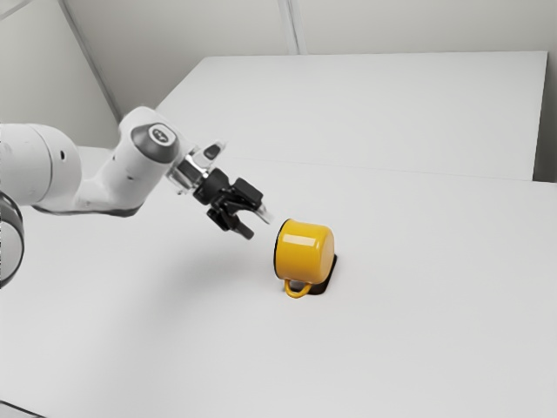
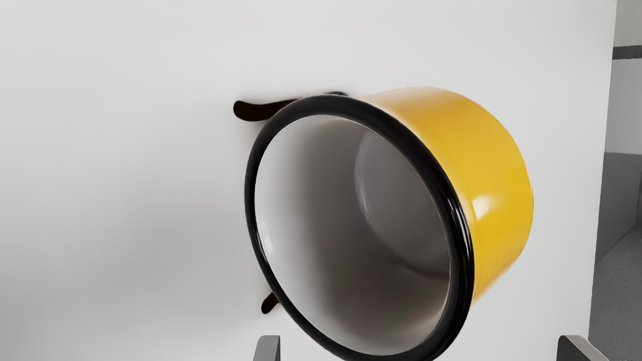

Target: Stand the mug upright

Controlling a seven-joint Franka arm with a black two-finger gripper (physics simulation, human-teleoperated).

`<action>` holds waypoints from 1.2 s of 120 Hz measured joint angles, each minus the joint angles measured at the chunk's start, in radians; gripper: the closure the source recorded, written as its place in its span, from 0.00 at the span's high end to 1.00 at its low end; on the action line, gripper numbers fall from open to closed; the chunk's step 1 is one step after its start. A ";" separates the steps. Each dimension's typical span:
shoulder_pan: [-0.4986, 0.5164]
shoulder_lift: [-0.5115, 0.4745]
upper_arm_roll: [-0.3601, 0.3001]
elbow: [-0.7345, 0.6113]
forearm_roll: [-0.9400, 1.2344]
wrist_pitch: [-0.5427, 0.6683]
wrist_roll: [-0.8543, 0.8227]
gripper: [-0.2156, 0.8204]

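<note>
Mug (image 1: 306,254) sideways, handle (image 1: 297,295) in exterior view, interior (image 2: 351,230) in wrist view, tool (image 1: 258,225) wide

Smooth white tabletop (image 1: 435,331), plain pale walls (image 1: 43,78)

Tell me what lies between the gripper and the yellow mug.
In the exterior view, just bare white tabletop shows between the open gripper and the mug.

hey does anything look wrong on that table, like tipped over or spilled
The yellow mug lies on its side, mouth toward my gripper, instead of upright. A black shape on the table peeks out from beneath; I can't tell what it is. No spill visible.
</note>
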 joint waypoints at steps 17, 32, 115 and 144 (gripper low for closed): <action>-0.004 0.032 -0.001 0.001 -0.078 -0.001 0.079 0.79; -0.002 0.061 -0.004 0.004 -0.138 -0.030 0.135 0.79; -0.002 0.158 -0.031 0.015 -0.371 -0.212 0.299 0.27; -0.004 0.154 -0.035 0.018 -0.372 -0.226 0.326 0.10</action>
